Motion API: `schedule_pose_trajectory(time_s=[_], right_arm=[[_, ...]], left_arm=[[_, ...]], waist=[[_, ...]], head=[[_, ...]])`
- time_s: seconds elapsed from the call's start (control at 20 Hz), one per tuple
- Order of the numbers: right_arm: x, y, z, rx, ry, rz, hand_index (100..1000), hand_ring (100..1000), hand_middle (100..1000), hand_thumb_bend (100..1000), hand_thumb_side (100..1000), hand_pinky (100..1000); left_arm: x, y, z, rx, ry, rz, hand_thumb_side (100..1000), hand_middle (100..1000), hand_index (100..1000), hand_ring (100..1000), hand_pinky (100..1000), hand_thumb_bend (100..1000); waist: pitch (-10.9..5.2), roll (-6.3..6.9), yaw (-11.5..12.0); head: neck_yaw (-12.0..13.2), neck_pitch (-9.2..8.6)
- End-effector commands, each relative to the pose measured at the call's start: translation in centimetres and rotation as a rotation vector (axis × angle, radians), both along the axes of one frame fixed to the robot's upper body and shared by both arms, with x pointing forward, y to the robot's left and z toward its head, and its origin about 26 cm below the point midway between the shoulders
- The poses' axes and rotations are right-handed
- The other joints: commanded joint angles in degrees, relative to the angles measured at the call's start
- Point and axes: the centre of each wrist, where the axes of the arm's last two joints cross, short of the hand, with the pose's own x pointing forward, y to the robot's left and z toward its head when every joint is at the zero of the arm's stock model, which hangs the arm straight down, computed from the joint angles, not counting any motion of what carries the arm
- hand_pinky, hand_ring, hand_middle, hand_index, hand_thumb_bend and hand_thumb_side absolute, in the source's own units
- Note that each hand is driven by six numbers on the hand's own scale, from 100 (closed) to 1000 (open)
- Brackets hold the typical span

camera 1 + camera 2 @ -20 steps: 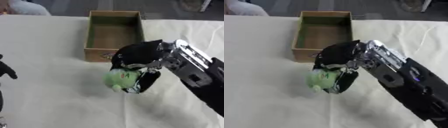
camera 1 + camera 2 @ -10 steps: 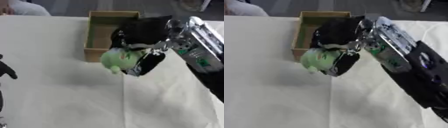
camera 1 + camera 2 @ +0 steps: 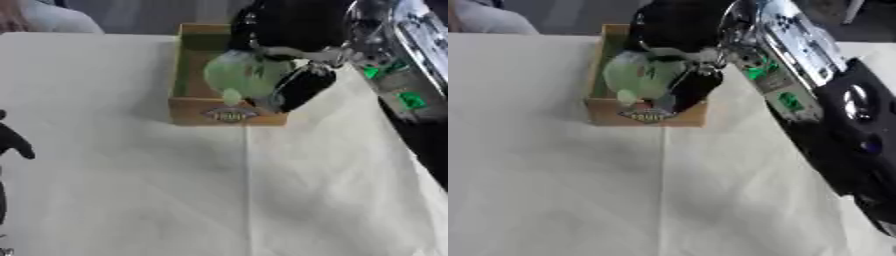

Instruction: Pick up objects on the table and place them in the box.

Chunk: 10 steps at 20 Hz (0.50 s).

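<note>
- I see a counter point(image 3: 122, 190) under a white cloth.
- My right hand point(image 3: 284, 35) curls its fingers round a soft pale green toy point(image 3: 243, 74).
- I hold it above the open wooden box point(image 3: 605, 107).
- My left hand point(image 3: 12, 142) shows at the left edge; I cannot tell its fingers.

likely a lab or test room: a worktop point(image 3: 122, 190) under a plain white cloth, one small wooden box point(image 3: 229, 116), a grey floor point(image 3: 579, 17) beyond.

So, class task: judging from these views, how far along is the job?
Done: the green toy is off the table. In hand: the right hand holds it over the box. Left: letting it go inside. The left hand rests at the left edge.
</note>
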Motion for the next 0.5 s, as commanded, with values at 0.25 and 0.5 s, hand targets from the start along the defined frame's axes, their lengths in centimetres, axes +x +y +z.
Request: schedule_pose_trajectory(time_s=[0.25,0.5], right_arm=[[3.3,0.8,0.3,0.140,-0.159,-0.091,663,835,484,100,553,825],[5.8,2.2,-0.8,0.164,-0.207,-0.158,657,835,478,100,539,825]], left_arm=[[-0.2,-0.2,0.5,0.011,-0.021,-0.013,913,388,633,376,299,100],[-0.2,-0.3,0.5,0.010,-0.019,-0.020,914,388,634,376,299,100]], waist=[[-0.82,0.40,0.5],[-0.54,0.53,0.9]], head=[[-0.3,-1.44],[-0.8,-1.81]])
